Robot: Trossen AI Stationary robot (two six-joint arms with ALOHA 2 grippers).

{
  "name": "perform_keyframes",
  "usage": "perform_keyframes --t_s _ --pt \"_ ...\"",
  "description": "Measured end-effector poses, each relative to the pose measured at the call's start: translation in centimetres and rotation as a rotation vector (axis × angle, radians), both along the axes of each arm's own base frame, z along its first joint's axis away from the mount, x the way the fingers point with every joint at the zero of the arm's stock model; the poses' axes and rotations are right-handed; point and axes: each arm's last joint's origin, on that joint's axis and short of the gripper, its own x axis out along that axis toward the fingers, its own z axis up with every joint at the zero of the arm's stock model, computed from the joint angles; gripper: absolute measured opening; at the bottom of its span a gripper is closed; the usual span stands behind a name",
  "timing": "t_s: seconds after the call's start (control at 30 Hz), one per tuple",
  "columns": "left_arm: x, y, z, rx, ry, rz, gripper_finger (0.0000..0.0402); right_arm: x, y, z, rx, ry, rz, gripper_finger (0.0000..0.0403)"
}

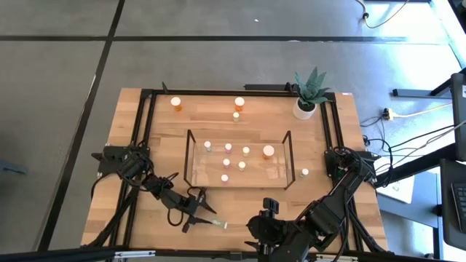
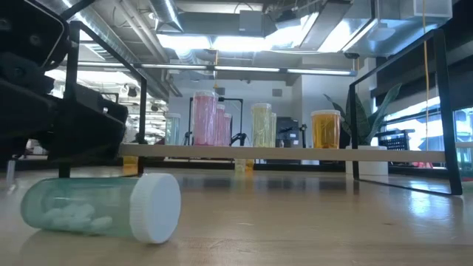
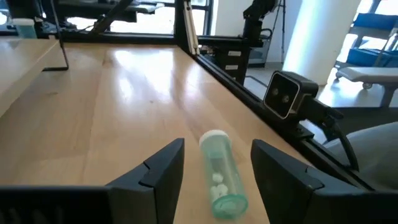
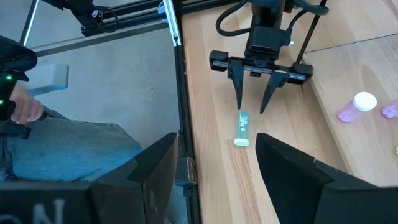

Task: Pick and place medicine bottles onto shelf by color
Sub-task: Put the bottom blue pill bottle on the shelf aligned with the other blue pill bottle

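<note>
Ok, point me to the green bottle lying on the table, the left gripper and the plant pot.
green bottle (image 3: 222, 179): left wrist view, on its clear body.
left gripper (image 4: 252, 105): right wrist view, midway between its open fingertips.
plant pot (image 1: 304, 110): high view, on its white wall.

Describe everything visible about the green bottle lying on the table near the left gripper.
The small translucent green plastic medicine bottle with a white ribbed cap lies on its side on the light wooden table, near the front edge, outside the clear acrylic shelf. White pills sit loose inside it. The left gripper has its dark fingers open on either side of the bottle, apparently not touching it.
</note>
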Motion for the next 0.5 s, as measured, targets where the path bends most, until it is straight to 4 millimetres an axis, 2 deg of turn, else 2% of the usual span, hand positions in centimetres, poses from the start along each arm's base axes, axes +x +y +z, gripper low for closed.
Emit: perform_keyframes --t_s 0.23,0.5 --pt "-1.2 0.4 1.8 0.025 -0.044 0.004 0.0176 0.0 0.0 0.0 0.0 0.0 0.0 0.0219" --pt "-2.6 -0.9 4.7 0.087 -0.14 0.012 0.0175 0.0 0.0 0.0 0.0 0.0 0.0 0.0219"
